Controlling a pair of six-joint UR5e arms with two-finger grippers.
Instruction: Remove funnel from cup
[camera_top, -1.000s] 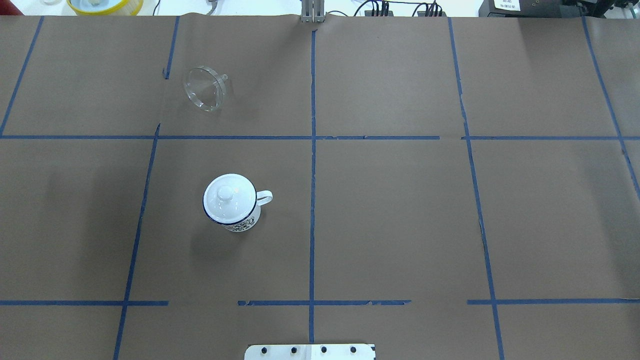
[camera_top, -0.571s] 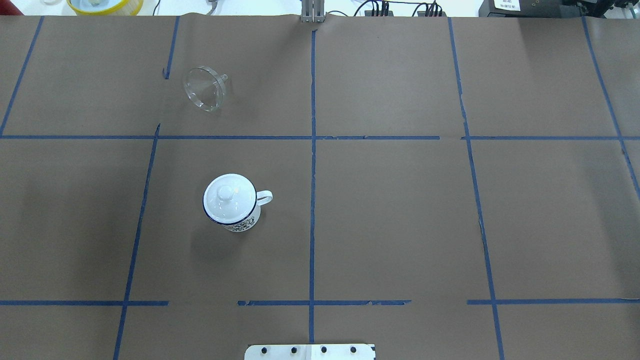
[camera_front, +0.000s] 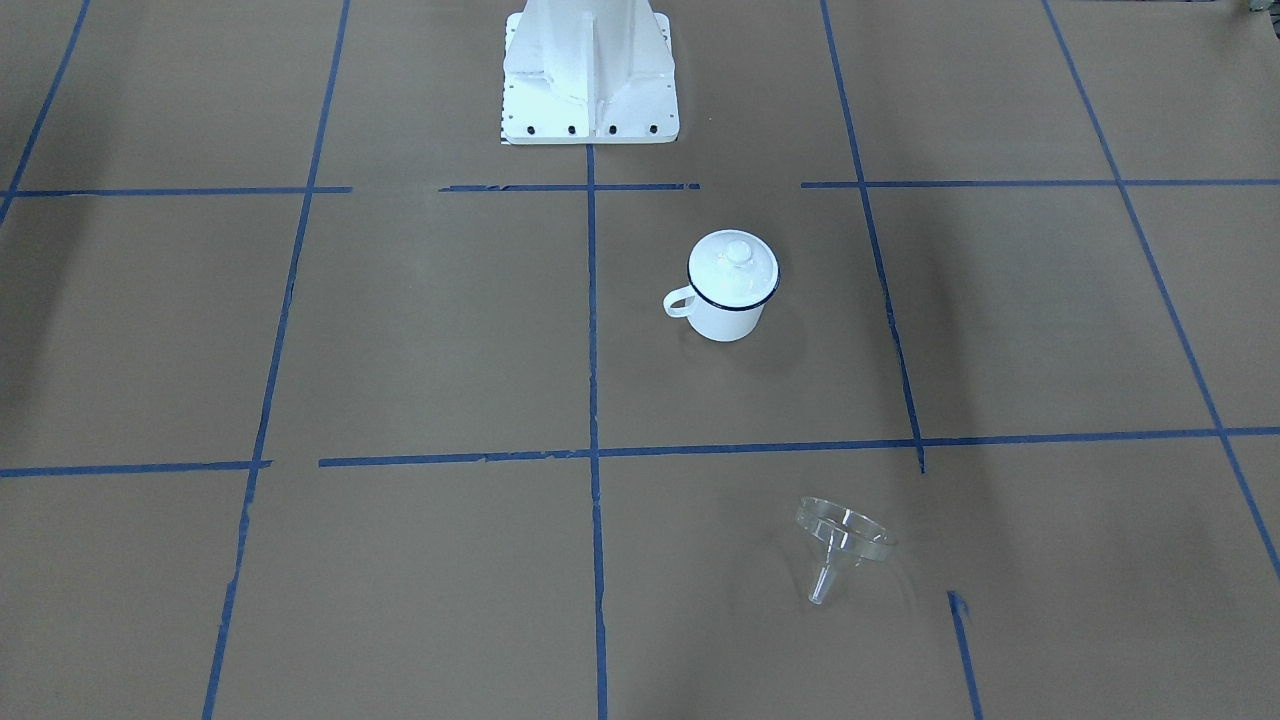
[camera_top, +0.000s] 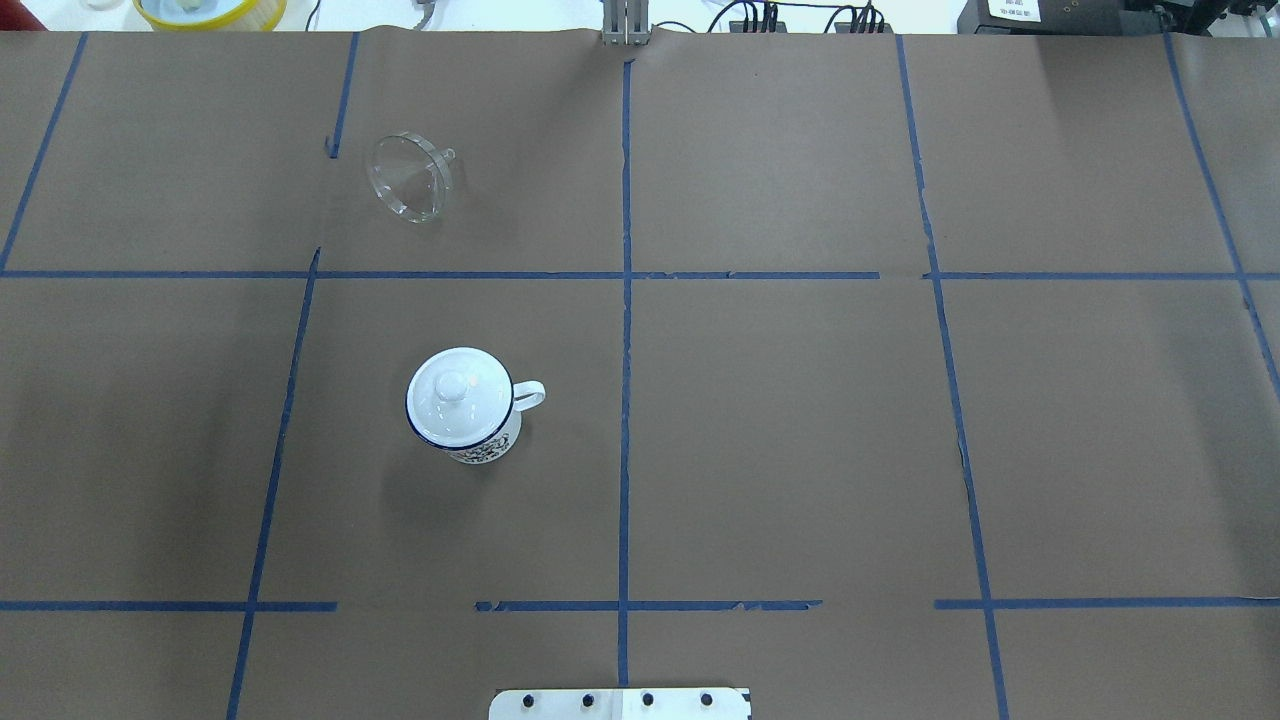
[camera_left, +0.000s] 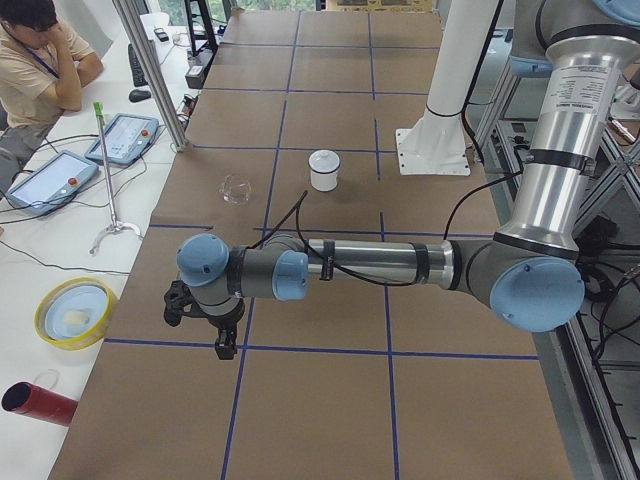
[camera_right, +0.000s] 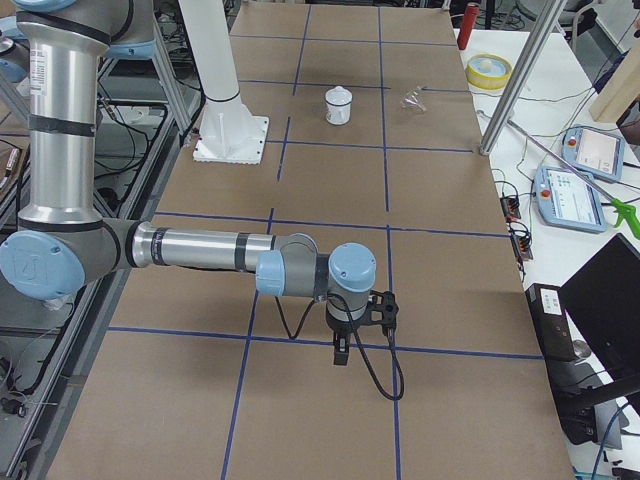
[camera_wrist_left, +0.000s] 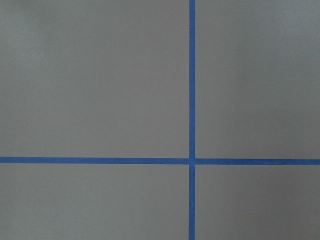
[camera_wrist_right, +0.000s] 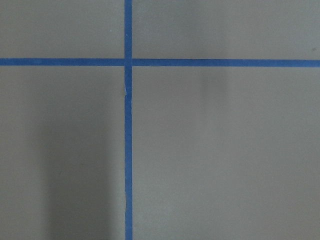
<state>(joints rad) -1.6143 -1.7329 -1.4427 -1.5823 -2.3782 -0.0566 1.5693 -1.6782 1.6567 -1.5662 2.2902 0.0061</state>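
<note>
The clear funnel (camera_top: 410, 182) lies on its side on the brown table, apart from the cup; it also shows in the front view (camera_front: 842, 542). The white cup (camera_top: 488, 442) with a dark blue rim stands upright with a white knobbed lid (camera_top: 452, 388) on it, handle to the right. It also shows in the front view (camera_front: 728, 320). My left gripper (camera_left: 222, 348) hangs over the table's left end, far from both. My right gripper (camera_right: 340, 356) hangs over the right end. Both are open. The wrist views show only bare paper and tape.
Blue tape lines grid the brown paper. The white robot base (camera_front: 588, 70) stands at the near edge. A side bench holds a yellow bowl (camera_left: 72, 312), a red tube (camera_left: 38, 402) and teach pendants (camera_left: 128, 136); a person (camera_left: 40, 60) sits there.
</note>
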